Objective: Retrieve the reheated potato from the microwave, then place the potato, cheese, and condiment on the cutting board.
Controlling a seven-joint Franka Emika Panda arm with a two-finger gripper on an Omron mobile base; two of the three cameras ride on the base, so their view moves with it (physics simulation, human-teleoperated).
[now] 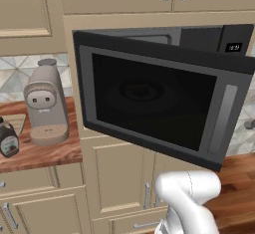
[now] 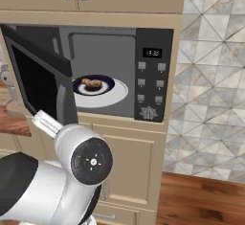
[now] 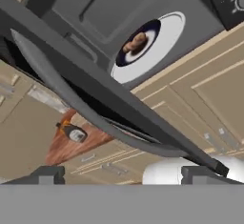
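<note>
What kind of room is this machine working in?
A rendered home kitchen, by the look of it: a built-in microwave standing open with a potato on a plate inside, a coffee machine on a wooden countertop, and cabinets all around.

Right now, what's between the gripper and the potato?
In the hand view, the open microwave door crosses between the gripper and the potato on its plate.

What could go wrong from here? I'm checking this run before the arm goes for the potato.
1. The microwave door stands only partly swung out across the opening, so the arm could knock it when reaching in.
2. The potato lies loose on a small dark plate deep in the cavity; an open gripper coming in low may push or roll it instead of closing round it.
</note>
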